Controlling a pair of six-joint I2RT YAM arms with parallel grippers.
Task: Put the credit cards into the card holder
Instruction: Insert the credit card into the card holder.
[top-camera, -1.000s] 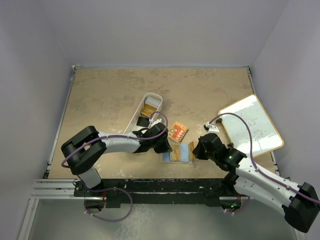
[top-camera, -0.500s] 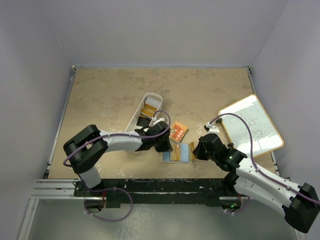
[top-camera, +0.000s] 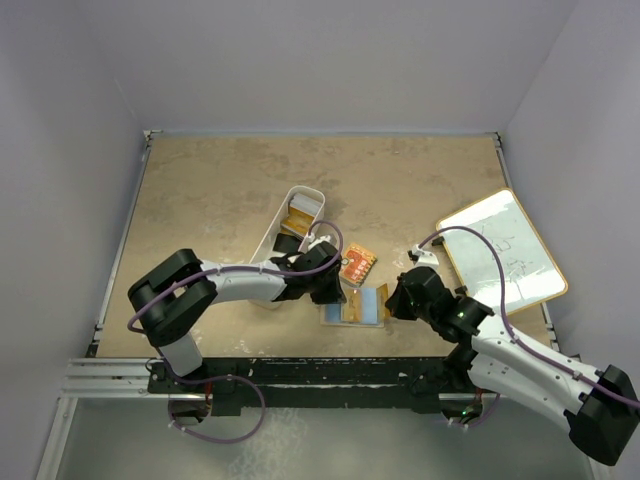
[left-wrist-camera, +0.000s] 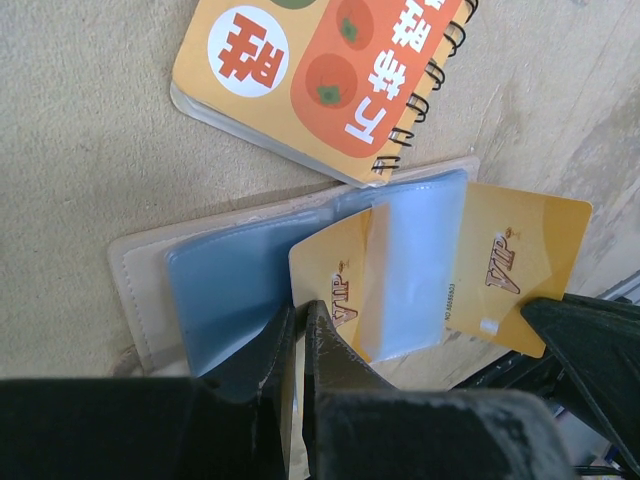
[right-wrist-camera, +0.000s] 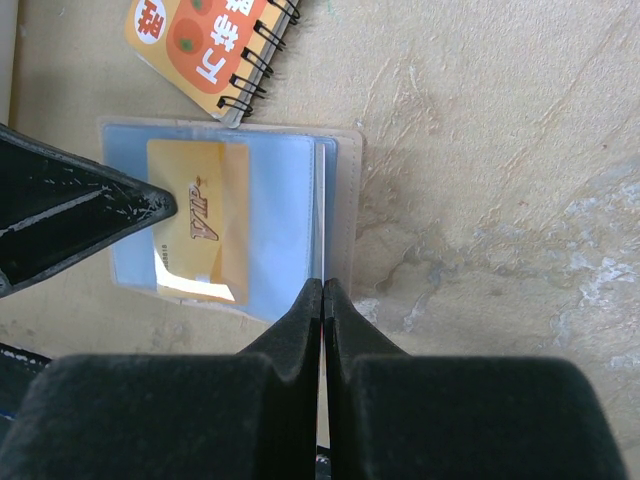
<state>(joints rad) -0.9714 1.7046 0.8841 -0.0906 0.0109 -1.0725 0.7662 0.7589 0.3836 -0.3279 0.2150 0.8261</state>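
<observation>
The card holder (top-camera: 368, 306) lies open between the arms, with a beige edge (left-wrist-camera: 130, 290) and clear blue sleeves. An orange-gold VIP credit card (left-wrist-camera: 520, 270) sits partly under a sleeve and also shows in the right wrist view (right-wrist-camera: 205, 215). My left gripper (left-wrist-camera: 300, 318) is shut on that card's corner at the holder's left side (top-camera: 337, 292). My right gripper (right-wrist-camera: 323, 287) is shut on a second gold VIP card at the holder's right side (top-camera: 392, 300). More credit cards (top-camera: 287, 243) lie in the white bin.
An orange-red spiral notebook (top-camera: 356, 263) lies just behind the holder, touching its far edge (left-wrist-camera: 320, 70). The long white bin (top-camera: 303, 192) stands behind the left arm. A whiteboard (top-camera: 500, 250) lies at the right.
My left gripper has shifted slightly right towards the holder with the gold card. The right arm has stayed still.
</observation>
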